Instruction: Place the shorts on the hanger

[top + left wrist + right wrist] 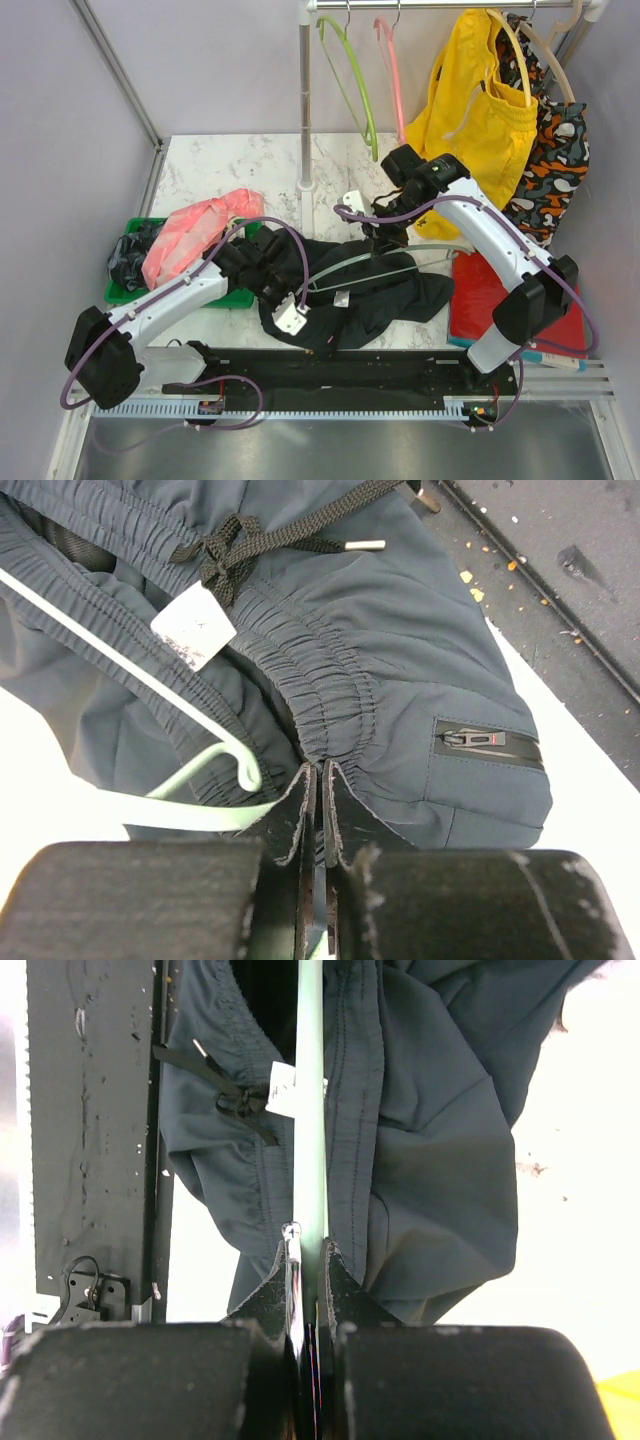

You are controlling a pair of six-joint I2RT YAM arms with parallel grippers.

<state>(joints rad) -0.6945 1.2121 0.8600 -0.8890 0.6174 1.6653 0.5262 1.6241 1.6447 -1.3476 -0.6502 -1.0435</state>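
The black shorts (375,295) lie crumpled on the table's middle. The pale teal hanger (420,248) runs across them, one arm threaded through the waistband. My left gripper (283,290) is at the shorts' left edge. In the left wrist view it (318,772) is shut on the gathered waistband of the shorts (400,680), beside the hanger's notched end (215,755) and the white label (193,630). My right gripper (385,238) is above the shorts' far edge. In the right wrist view it (307,1252) is shut on the hanger (310,1140) near its metal hook, over the shorts (430,1160).
A green tray (235,298) at left holds a pink bag (195,232). The rack pole (304,110) stands behind, with a lime green hanger (355,80), pink hanger (392,75), yellow shorts (475,110) and a patterned garment (550,170). A red item (480,290) lies at right.
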